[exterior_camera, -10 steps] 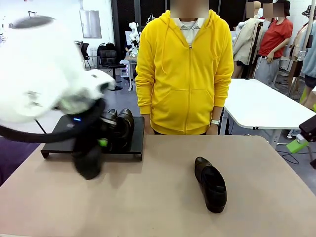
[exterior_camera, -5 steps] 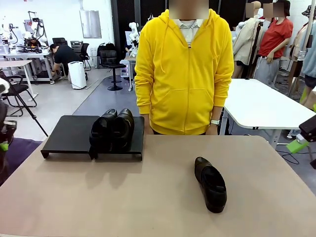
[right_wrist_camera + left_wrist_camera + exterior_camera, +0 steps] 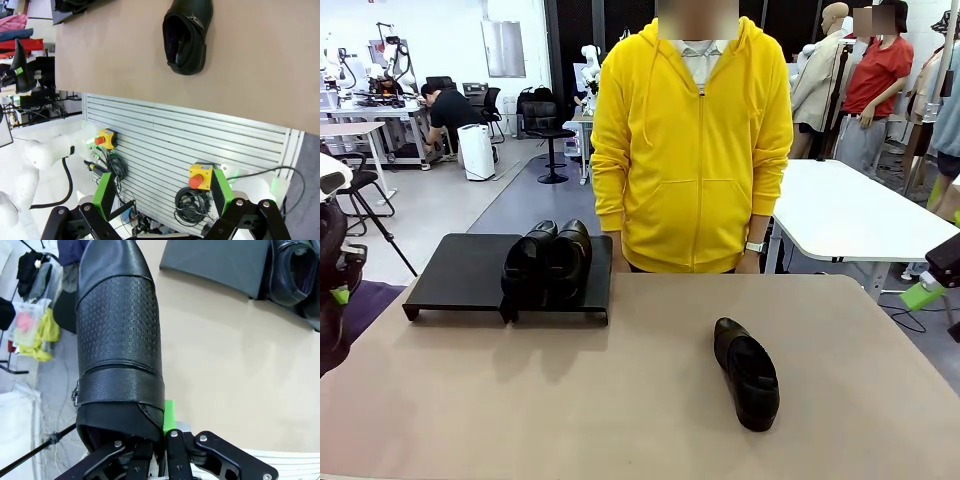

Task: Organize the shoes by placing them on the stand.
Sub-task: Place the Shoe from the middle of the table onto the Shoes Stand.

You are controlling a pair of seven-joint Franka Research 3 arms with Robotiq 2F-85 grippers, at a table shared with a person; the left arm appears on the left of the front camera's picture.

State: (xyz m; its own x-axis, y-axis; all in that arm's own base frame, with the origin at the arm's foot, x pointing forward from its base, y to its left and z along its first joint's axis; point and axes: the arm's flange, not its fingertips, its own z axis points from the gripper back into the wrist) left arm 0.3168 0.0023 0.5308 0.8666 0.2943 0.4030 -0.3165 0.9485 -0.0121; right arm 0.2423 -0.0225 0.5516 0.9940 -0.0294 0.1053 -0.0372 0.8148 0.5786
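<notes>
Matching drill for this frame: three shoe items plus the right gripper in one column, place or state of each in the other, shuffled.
1. textured shoe
2. lone shoe
3. shoe pair
4. right gripper

a. open, holding nothing
b. on the right section of the stand
c. pinched in the left gripper
d. lying on the tabletop

Pairs: 1-c, 2-d, 3-b, 4-a

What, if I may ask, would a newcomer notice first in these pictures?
The person in the yellow hoodie stands at the table's far side, beside the stand, where two shoes sit on its right section. A lone shoe lies on the tabletop right of middle, and the left gripper clamps another shoe past the table's left edge.
</notes>
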